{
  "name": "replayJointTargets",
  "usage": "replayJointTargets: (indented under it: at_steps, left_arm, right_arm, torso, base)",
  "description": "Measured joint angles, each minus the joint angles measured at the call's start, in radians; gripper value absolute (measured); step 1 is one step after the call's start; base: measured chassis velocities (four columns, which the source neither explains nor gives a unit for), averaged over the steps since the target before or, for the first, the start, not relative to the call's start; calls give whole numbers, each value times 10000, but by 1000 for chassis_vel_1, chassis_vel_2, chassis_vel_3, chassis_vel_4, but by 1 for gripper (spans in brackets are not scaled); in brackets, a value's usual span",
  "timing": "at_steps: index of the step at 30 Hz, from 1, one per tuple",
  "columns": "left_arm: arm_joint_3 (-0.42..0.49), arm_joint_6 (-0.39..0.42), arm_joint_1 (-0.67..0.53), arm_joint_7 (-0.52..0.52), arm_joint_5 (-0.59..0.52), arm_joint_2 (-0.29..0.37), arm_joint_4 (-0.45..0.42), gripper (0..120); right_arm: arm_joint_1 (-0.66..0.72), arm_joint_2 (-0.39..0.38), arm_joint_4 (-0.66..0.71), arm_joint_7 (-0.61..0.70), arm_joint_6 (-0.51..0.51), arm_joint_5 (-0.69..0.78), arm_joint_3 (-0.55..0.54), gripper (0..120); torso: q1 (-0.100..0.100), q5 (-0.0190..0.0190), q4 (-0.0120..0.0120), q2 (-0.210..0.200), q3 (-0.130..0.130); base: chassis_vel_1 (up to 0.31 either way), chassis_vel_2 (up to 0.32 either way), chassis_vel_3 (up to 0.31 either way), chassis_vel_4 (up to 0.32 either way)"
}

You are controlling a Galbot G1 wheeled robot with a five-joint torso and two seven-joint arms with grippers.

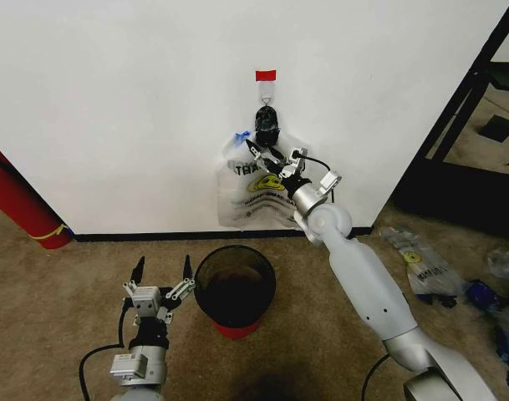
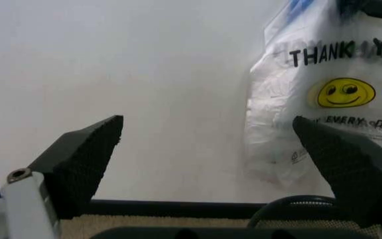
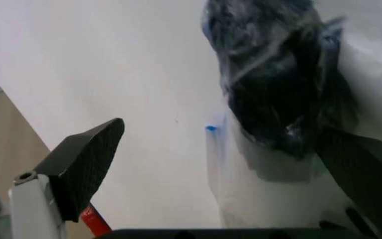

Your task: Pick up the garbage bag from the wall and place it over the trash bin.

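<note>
The garbage bag (image 1: 258,196), thin crinkly plastic with a yellow smiley, black lettering and a blue patch near its top, hangs on the white wall (image 1: 112,100). It hangs from a dark bunched knot (image 1: 267,124) under a red tape strip (image 1: 265,75). My right gripper (image 1: 269,157) is raised against the bag's upper part, just below the knot, and is open. In the right wrist view the knot (image 3: 277,84) lies ahead of the spread fingers of the right gripper (image 3: 223,130). The black mesh trash bin (image 1: 235,248) stands on the carpet below the bag. My left gripper (image 1: 164,266) waits open, low beside the bin's left.
A red fire extinguisher (image 1: 20,205) leans at the wall's left end. A black shelf frame (image 1: 463,109) stands past the wall's right corner, with several loose plastic bags (image 1: 425,263) on the carpet there. A black baseboard (image 1: 154,236) runs along the floor.
</note>
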Motion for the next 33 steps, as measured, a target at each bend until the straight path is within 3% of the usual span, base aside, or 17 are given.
replayJointTargets:
  at_steps: [4,10,16,23,24,27,31,33]
  left_arm:
    - [7,0,5,0,0,-10,-9,100]
    - [41,0,12,0,7,-8,-28,100]
    - [26,0,41,-3,10,-5,-106,100]
    - [21,0,45,-10,9,-5,-122,100]
    - [20,0,47,-14,8,-7,-131,100]
    - [19,0,54,-19,6,-9,-144,100]
    - [19,0,60,-22,5,-10,-160,100]
    - [19,0,65,-24,4,-10,-175,100]
  right_arm:
    - [-16,-53,156,23,0,8,5,94]
    - [-23,-129,172,116,-7,8,33,75]
    - [-14,-176,144,268,-74,8,85,49]
    - [-27,-179,155,310,-79,5,91,32]
    - [-38,-182,165,340,-79,4,91,22]
    - [-46,-183,176,392,-79,4,91,12]
    - [-48,-182,181,431,-79,4,92,0]
    - [-50,-183,189,455,-79,4,92,0]
  torso:
    - [0,-1,0,0,0]
    - [0,0,0,0,0]
    - [0,0,0,0,0]
    - [0,0,0,0,0]
    - [0,0,0,0,0]
    - [0,0,0,0,0]
    - [0,0,0,0,0]
    - [0,0,0,0,0]
  base:
    - [0,0,0,0]
    - [0,0,0,0]
    - [0,0,0,0]
    - [0,0,0,0]
    - [0,0,0,0]
    - [0,0,0,0]
    - [0,0,0,0]
    - [0,0,0,0]
